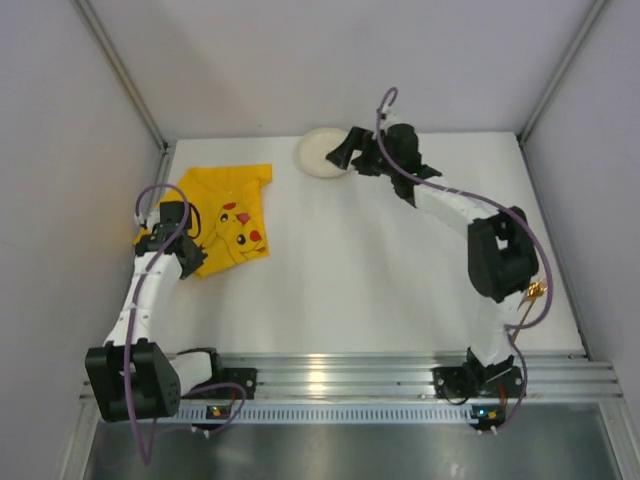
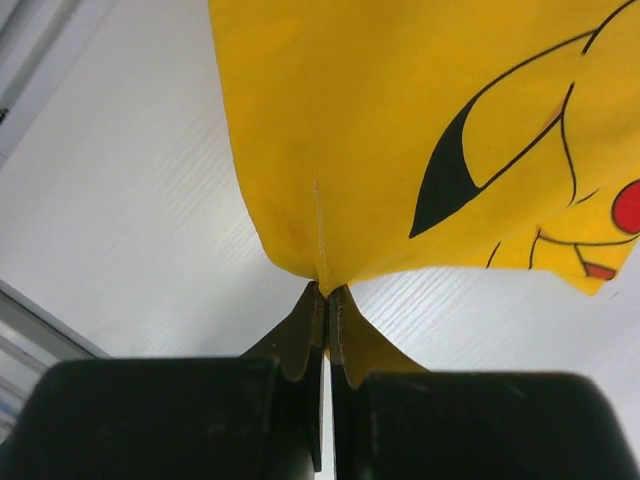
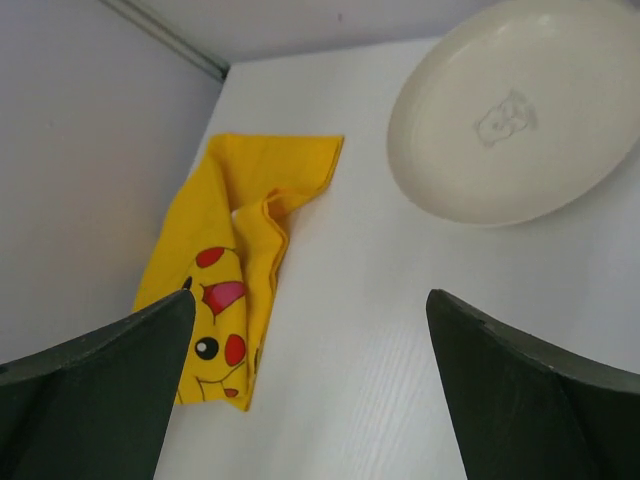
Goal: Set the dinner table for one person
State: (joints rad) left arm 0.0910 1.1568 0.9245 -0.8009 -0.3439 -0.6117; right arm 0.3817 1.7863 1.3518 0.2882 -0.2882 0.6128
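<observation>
L gripper (image 2: 327,290) clamped tight on yellow cloth (image 2: 400,130) near edge, left side of white dinner table (image 1: 360,290). R gripper (image 3: 310,300) spread wide, holding nothing, beside plate (image 3: 510,120) at table's far edge; broad tabletop between them

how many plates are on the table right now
1. The plate lies at the far edge of the table, just beside the open right gripper. No other shows; the cloth pinched by the left gripper looks too flat to hide one.
</observation>
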